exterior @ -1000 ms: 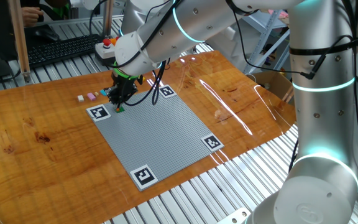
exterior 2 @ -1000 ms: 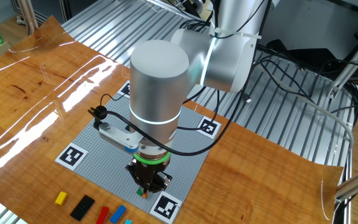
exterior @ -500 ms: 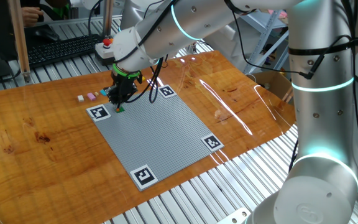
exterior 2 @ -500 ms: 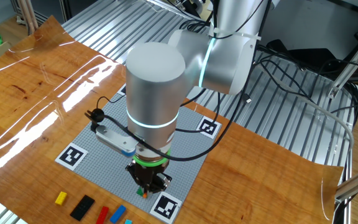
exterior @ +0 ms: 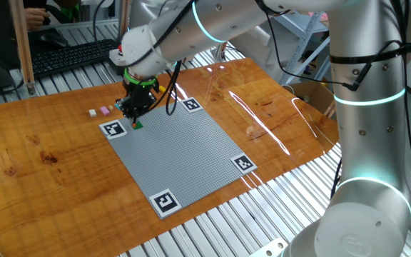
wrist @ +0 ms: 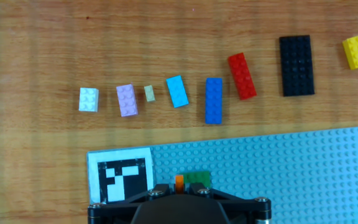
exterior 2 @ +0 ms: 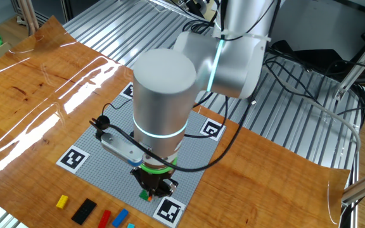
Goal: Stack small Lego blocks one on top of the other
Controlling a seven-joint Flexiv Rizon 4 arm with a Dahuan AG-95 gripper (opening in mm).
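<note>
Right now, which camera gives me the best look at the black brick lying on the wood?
The hand view: the black brick lies fully exposed, studs countable, between the red brick and the yellow brick. The other fixed view shows it small near the bottom edge. In the remaining fixed view the arm hides it.

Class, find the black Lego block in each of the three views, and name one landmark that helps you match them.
One fixed view: not visible; the arm hides that stretch.
The other fixed view: black Lego block, bottom left, on the wood.
Hand view: upper right.
Shared landmark: the yellow block beside it.
</note>
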